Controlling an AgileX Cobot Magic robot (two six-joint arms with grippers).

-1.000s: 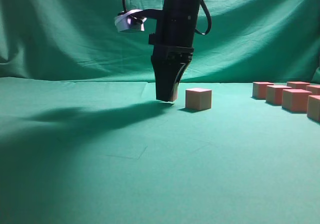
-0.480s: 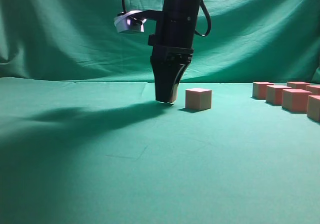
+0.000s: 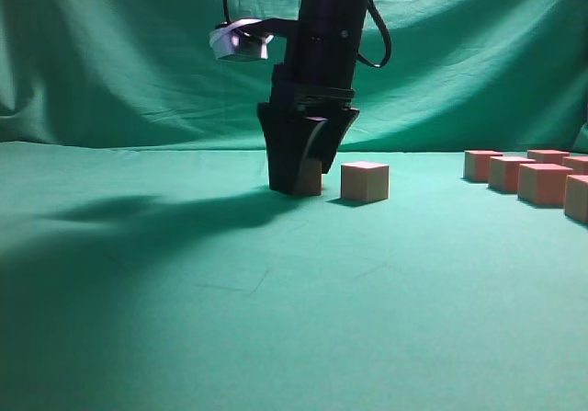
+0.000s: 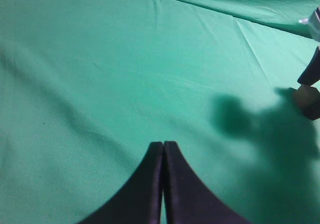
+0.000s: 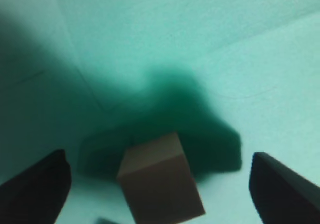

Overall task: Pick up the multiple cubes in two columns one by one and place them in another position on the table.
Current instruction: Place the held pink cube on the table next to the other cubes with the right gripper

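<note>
The right gripper (image 3: 306, 186) stands spread wide over a cube (image 3: 310, 177) resting on the green surface (image 3: 276, 319), its fingers (image 5: 35, 184) clear of the cube's sides. A second cube (image 3: 365, 180) sits just right of it; more cubes (image 3: 528, 176) lie well right. The left gripper (image 4: 163, 149) is pressed closed, holding nothing.

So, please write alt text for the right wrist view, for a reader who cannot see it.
One pink-tan cube sits on the green table between the open right gripper, whose black fingers stand wide apart, clear of it.
</note>
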